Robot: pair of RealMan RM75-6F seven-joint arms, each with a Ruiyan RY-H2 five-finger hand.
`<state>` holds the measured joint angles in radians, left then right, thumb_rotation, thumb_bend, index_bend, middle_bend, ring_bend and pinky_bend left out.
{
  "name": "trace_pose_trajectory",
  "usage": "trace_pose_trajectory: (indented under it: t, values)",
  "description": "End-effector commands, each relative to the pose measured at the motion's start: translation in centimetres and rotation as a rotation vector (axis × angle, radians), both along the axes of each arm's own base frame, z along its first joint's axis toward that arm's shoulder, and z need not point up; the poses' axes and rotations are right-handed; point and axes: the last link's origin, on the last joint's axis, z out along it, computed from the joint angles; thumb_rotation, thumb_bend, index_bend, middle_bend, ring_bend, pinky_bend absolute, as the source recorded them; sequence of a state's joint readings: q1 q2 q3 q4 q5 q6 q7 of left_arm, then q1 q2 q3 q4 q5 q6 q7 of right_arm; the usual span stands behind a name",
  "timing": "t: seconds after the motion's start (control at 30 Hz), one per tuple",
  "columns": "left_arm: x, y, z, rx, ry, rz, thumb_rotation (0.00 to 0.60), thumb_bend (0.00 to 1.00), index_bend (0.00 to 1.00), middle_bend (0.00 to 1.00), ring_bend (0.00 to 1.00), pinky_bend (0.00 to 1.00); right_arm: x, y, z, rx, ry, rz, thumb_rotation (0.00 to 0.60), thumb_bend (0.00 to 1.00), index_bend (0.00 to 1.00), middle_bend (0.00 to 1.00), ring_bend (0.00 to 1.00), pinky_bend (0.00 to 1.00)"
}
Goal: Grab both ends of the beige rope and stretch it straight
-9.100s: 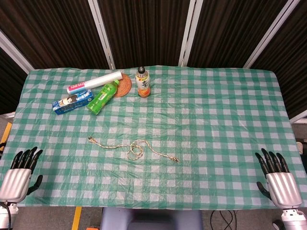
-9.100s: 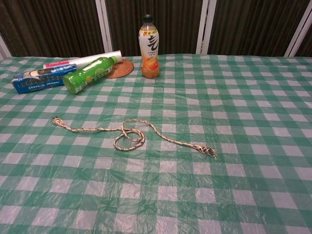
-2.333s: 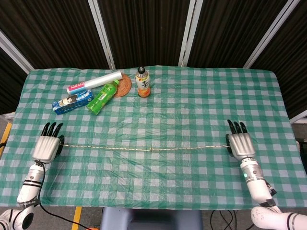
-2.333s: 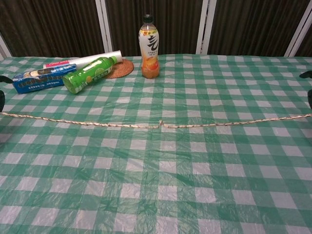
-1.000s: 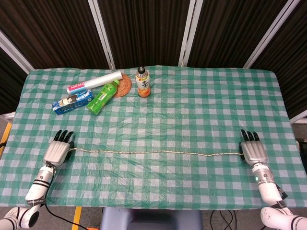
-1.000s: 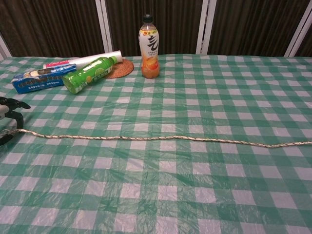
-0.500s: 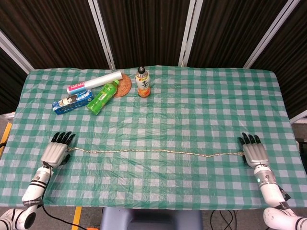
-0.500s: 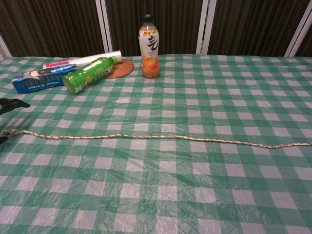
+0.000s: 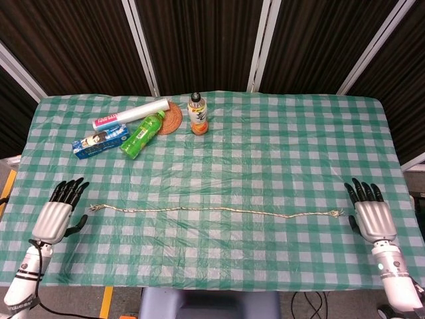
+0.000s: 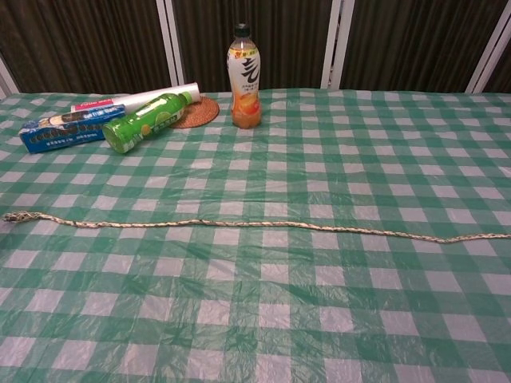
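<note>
The beige rope (image 9: 219,211) (image 10: 263,226) lies almost straight across the green checked table, running left to right. Its frayed left end sits near the table's left side, its right end near the right side. My left hand (image 9: 54,216) hovers palm down beyond the rope's left end, fingers spread, holding nothing, with a gap between it and the rope. Past the rope's right end hovers my right hand (image 9: 372,212), also spread and empty, a little apart from the end. Neither hand shows in the chest view.
At the back left stand an orange drink bottle (image 9: 197,114) (image 10: 245,77), a lying green bottle (image 9: 142,133) (image 10: 146,121), a woven coaster (image 9: 172,118), a white roll (image 9: 133,113) and a blue box (image 9: 99,141) (image 10: 70,128).
Both hands have let go of the rope ends and drawn outward, away from it. The rope stays stretched out flat on the table.
</note>
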<state>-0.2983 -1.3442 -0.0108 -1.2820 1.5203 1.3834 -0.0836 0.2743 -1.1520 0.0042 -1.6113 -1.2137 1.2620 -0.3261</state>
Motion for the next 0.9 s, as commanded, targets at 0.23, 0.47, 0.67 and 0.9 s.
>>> trace_pose_trajectory:
  t: [0.23,0.47,0.67,0.9]
  values:
    - [-1.0,-8.7,3.2,0.008,0.012,0.046,0.6,0.41,0.0,0.0,0.0,0.03,1.8,9.5,3.7,-0.158,-0.1,0.128,0.6,0.43,0.0,0.0,0.0,0.0]
    - [-0.7,-9.1,4.0,0.034,0.016,0.052,0.6,0.41,0.0,0.0,0.0,0.03,1.7,10.2,2.9,-0.145,-0.073,0.138,0.6,0.39,0.0,0.0,0.0,0.0]
    - [-0.8,-9.0,4.0,0.04,0.024,0.054,0.6,0.41,0.0,0.0,0.0,0.02,1.8,10.0,2.6,-0.122,-0.061,0.132,0.6,0.38,0.0,0.0,0.0,0.0]
    - [-0.9,-8.8,3.8,0.038,0.035,0.058,0.6,0.41,0.0,0.0,0.0,0.02,1.7,9.8,2.5,-0.122,-0.054,0.126,0.6,0.38,0.0,0.0,0.0,0.0]
